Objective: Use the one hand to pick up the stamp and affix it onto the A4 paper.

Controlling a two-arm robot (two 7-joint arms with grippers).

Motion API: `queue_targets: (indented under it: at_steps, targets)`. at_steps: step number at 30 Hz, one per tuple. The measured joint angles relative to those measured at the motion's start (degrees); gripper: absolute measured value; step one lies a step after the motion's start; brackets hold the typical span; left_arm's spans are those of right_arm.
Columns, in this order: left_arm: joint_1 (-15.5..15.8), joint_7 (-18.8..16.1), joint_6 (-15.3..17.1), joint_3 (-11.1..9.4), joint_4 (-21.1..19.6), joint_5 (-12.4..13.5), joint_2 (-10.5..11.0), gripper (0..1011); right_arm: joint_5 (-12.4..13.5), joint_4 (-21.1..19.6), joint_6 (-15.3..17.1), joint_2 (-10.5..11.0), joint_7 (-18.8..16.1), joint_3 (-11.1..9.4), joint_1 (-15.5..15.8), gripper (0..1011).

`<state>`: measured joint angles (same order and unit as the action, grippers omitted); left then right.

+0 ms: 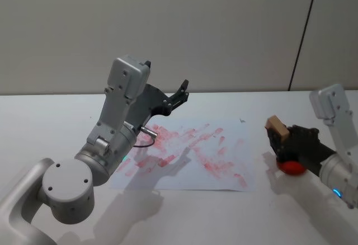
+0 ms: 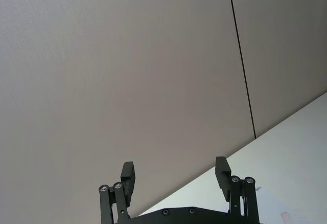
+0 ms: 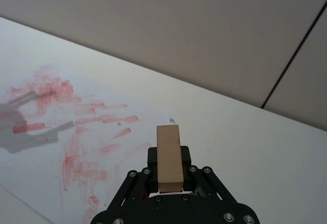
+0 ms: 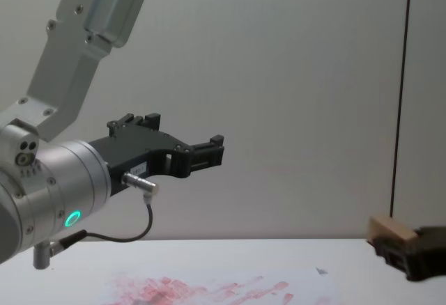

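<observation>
The black clawed right pincer [image 1: 281, 140] is clamped on the small, light-brown, sharp-edged wooden stamp [image 3: 169, 155]. It holds the block aloft near the right edge of the plain white worktop [image 1: 45, 116], just past the right edge of the white A4 paper [image 1: 184, 155], which is smeared with red-pink ink prints. One end of the block juts out beyond the claws. A red rounded thing [image 1: 292, 168], probably the ink pad, sits on the worktop directly under the pincer. The step in hand looks like lowering the stamp beside the sheet and letting it go. To do it well, the right arm should go down at the right, beside the paper, and release the stamp there. The black left pincer [image 2: 174, 170] hangs there with its claws spread and gripping nothing, aimed up at the pale wall, above the sheet's left part, so staying at the right keeps the two arms well apart. I cannot tell which face carries the ink. The wrist must come straight down, the claws open without dragging the block, and the arm lift straight off so the stamp does not tip over.
</observation>
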<state>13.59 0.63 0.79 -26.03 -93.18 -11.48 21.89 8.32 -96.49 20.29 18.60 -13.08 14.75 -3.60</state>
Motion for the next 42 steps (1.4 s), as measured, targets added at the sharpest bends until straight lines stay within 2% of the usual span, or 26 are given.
queue_targets:
  at_steps: [15,35,38,42]
  targets:
    - [0.0,0.0,0.0,0.0,0.0,0.0,0.0,1001,-1.72,2.74,2.09,0.67,2.55,-0.45,0.71,233]
    - [0.0,0.0,0.01,0.0,0.0,0.0,0.0,1001,-4.74,7.27,4.05,-1.12,2.2,0.65,-1.38,233]
    - [0.0,0.0,0.0,0.0,0.0,0.0,0.0,1001,-5.01,7.62,4.19,-1.3,2.15,0.75,-1.64,272]
    - [0.0,0.0,0.01,0.0,0.0,0.0,0.0,1002,-5.31,8.01,4.31,-1.48,2.1,0.82,-1.88,381]
